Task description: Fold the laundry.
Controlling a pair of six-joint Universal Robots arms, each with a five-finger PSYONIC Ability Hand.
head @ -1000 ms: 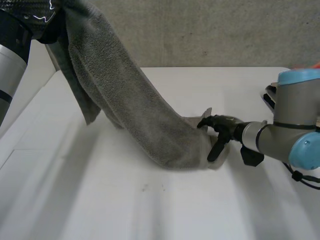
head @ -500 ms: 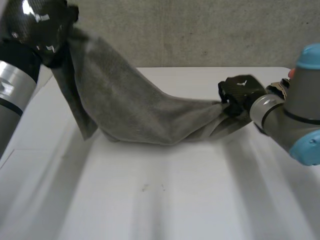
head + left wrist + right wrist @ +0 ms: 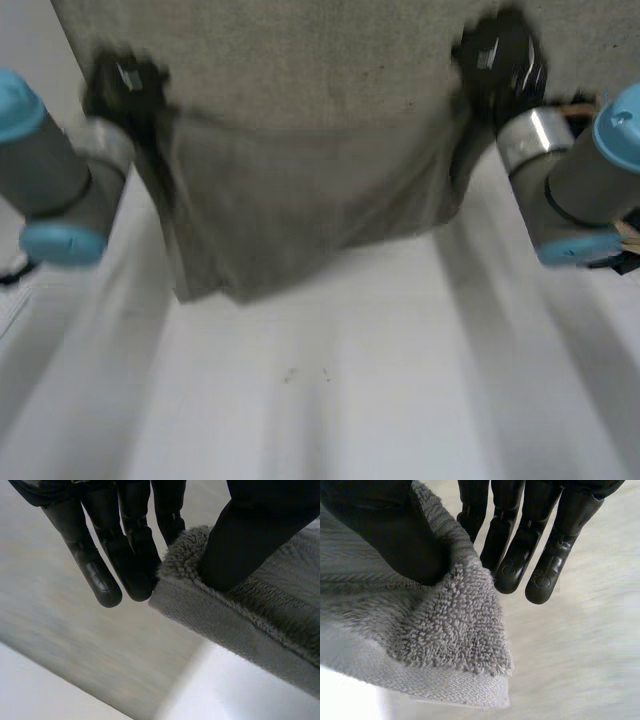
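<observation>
Clamped on one top corner of the grey towel (image 3: 300,190) with the left hand (image 3: 125,540), thumb against fingers; likewise on the other top corner with the right hand (image 3: 520,540). Spread wide, hanging above the far edge of the white table (image 3: 330,400).

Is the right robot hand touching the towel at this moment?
Touching. The right wrist view shows the right robot hand pinching a corner of the grey towel between its thumb and fingers.
</observation>
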